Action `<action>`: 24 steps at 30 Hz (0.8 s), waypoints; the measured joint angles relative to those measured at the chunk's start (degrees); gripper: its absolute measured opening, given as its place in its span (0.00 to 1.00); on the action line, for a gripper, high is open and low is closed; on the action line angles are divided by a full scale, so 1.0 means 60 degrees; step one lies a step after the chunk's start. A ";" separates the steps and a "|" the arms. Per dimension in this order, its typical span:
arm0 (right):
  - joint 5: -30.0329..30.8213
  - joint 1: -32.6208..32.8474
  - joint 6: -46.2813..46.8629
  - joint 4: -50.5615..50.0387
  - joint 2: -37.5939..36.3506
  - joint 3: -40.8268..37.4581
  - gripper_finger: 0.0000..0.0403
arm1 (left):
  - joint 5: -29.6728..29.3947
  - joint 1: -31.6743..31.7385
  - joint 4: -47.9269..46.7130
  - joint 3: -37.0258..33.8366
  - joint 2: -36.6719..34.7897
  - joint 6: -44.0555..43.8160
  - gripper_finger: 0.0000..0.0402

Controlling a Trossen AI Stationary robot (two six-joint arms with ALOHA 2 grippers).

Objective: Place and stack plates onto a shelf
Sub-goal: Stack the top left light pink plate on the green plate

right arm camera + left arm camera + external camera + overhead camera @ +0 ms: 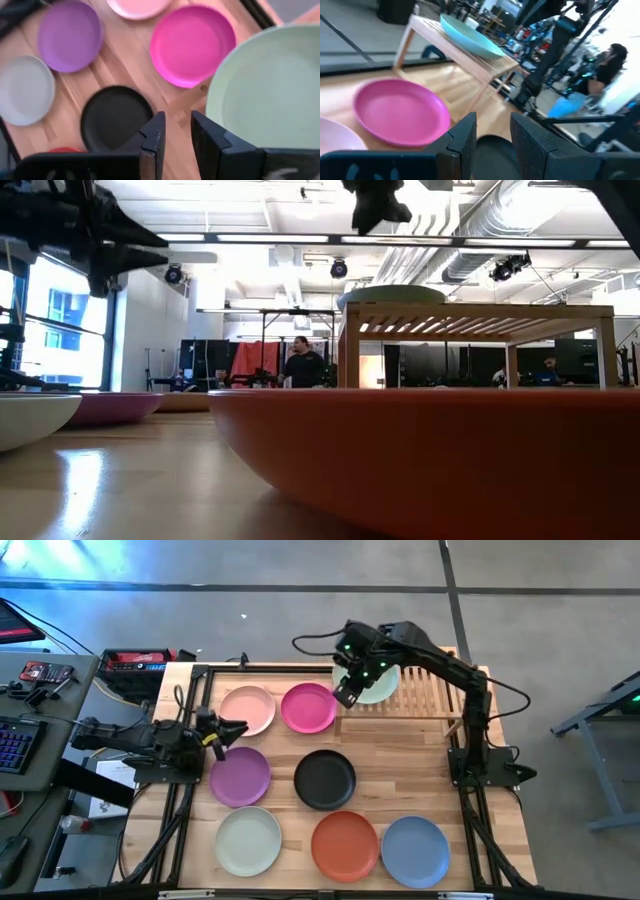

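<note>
There are eight plates, one of each colour. One is on the shelf [420, 690] and seven are on the wooden table [400, 765].

The sage green plate [378, 685] lies flat on top of the shelf, at the end nearest the magenta plate. It is the only plate up there.

The magenta plate [308, 707] sits on the table just beside the shelf. The pale pink plate [247, 710] is next to the magenta one, on the side away from the shelf. The black plate [325, 780] is near the magenta plate, toward the front of the table, and the purple plate [240, 776] is beside the black one. The last three sit in a row along the front edge: the off-white plate [248, 841], then the orange-red plate [345, 845], then the blue plate [415, 851], which is on the same side as the shelf.

There are two grippers. The right gripper [347, 692] hangs over the edge of the sage green plate, between it and the magenta plate. Its fingers [152, 137] are a little apart and hold nothing. The left gripper [232, 728] waits between the pale pink and purple plates, well apart from the shelf. Its fingers [465, 137] are spread and empty.

Two people show in the room far behind the shelf.
</note>
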 joint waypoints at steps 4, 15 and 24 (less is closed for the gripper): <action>0.0011 0.0235 0.0085 0.0307 -0.0285 0.0004 0.17 | -0.0188 0.0000 -0.1249 0.1076 0.0232 0.0319 0.27; 0.0634 0.1683 0.1162 0.1201 -0.0562 0.0004 0.17 | -0.0823 0.0175 -0.4820 0.3870 0.2083 0.0125 0.27; 0.2029 0.3056 0.2364 0.1232 -0.0560 0.0000 0.17 | 0.0666 0.1246 -0.7053 0.4645 0.4178 -0.0307 0.27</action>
